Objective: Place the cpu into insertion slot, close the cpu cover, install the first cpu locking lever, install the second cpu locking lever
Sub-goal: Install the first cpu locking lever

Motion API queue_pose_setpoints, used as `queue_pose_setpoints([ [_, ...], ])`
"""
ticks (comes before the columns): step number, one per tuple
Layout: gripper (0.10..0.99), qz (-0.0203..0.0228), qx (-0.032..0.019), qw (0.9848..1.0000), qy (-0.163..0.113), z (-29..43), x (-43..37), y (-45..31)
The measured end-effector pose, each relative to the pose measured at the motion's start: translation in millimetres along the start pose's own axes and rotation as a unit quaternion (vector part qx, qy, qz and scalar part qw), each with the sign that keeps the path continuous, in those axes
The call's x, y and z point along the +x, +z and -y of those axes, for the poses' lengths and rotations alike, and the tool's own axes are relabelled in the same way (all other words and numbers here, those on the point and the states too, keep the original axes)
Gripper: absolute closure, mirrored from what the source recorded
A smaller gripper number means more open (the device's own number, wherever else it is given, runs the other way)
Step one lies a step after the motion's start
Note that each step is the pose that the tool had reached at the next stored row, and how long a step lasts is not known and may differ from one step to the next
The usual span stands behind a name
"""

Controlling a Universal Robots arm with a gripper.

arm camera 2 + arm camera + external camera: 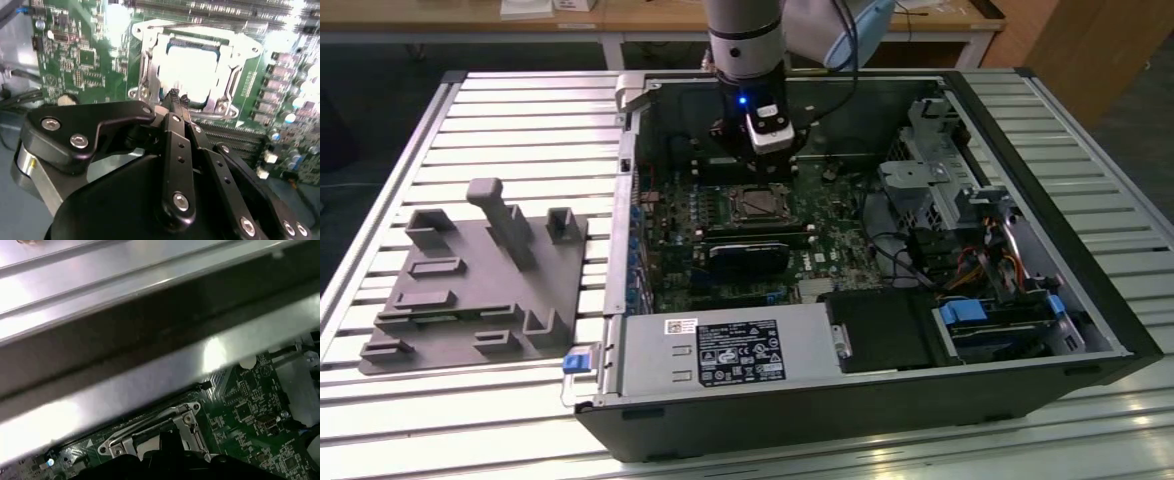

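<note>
Black tool [177, 101], fingertips pressed together, hovers over closed cpu cover [149, 60]

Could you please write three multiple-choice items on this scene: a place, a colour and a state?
1. Where is the grey moulded fixture plate? A) on the slatted metal table, at the exterior view's left of the black computer case B) inside the case C) propped upright
2. The small light on the arm above the black gripper is: A) red B) blue C) green
3. The small square metal-topped cpu is: A) on the grey plate B) lifted by the gripper C) seated, framed by the silvery windowed cpu cover
1A, it rests on the slats; 2B, it glows blue; 3C, it shows through the cover's window.
</note>
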State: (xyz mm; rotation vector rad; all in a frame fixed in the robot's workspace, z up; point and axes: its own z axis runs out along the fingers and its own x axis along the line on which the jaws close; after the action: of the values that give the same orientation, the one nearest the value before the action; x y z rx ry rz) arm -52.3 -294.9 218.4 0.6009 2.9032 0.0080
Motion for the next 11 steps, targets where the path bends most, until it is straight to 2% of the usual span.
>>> queue_pose_setpoints([
  [7,0.98,-0.003,0.0014,1.0,0.0,18.0,-7.7,1.2],
  [9,0.98,-0.0032,0.0016,1.0,0.0,20.9,-8.9,1.3],
  [11,0.98,-0.0031,0.002,1.0,0.0,20.9,-8.9,1.4],
])
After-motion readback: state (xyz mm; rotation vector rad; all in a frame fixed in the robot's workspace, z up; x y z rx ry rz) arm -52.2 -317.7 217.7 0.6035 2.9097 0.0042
